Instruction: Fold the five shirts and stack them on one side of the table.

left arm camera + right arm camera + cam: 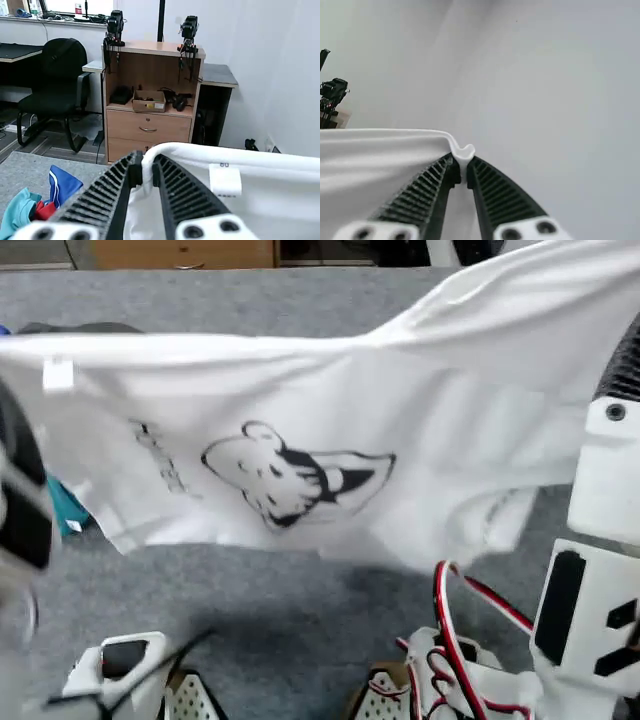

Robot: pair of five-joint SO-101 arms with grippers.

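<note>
A white shirt (430,410) hangs spread wide above the table (250,300), from its left edge towards its far right corner. The top hem is pinched near one end by the left gripper (145,175) and at the other by the right gripper (462,170). The shirt carries a black cartoon drawing (295,475) with script beside it, and a small white tag (58,373) near the hem. At the table's left edge lies a crumpled heap, touching: a teal shirt (14,220), a blue shirt (62,185) with white trim and a red shirt (44,210).
</note>
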